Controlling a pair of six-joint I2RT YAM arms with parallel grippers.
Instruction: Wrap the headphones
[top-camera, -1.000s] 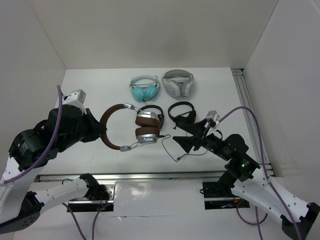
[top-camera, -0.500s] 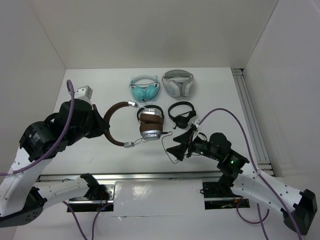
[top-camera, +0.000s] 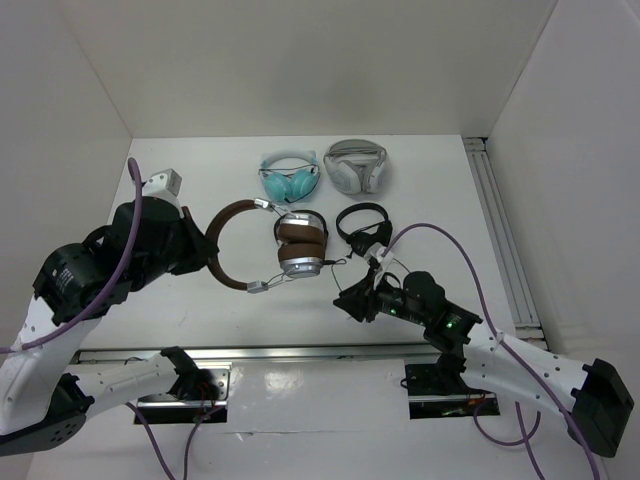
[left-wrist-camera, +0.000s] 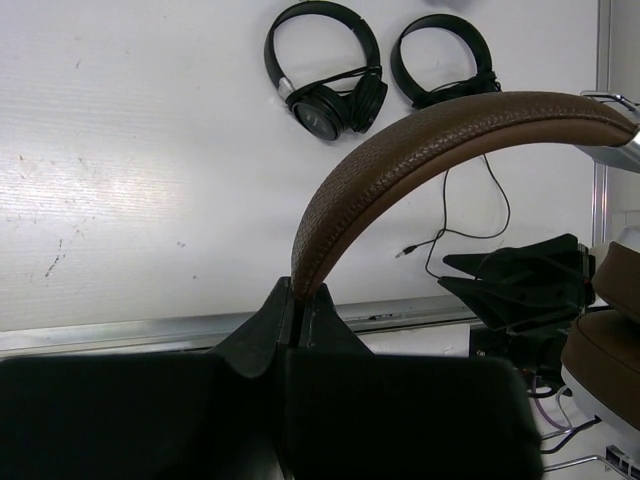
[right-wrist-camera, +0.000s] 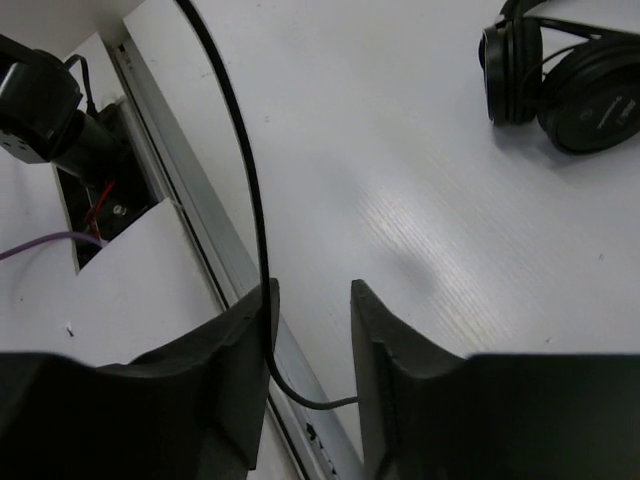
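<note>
Above the white surface (top-camera: 420, 170), our left tool (left-wrist-camera: 300, 300) clamps the headphones (top-camera: 300, 250). At their four o'clock, our right tool (right-wrist-camera: 312, 300) gapes about the cable (right-wrist-camera: 250, 180); we'd pinch lightly.

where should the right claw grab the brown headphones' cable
The thin black cable where it appears to run between the right claw's open fingers. It hangs free there, so closing sideways across it should catch it, while the left claw pins the headband.
</note>
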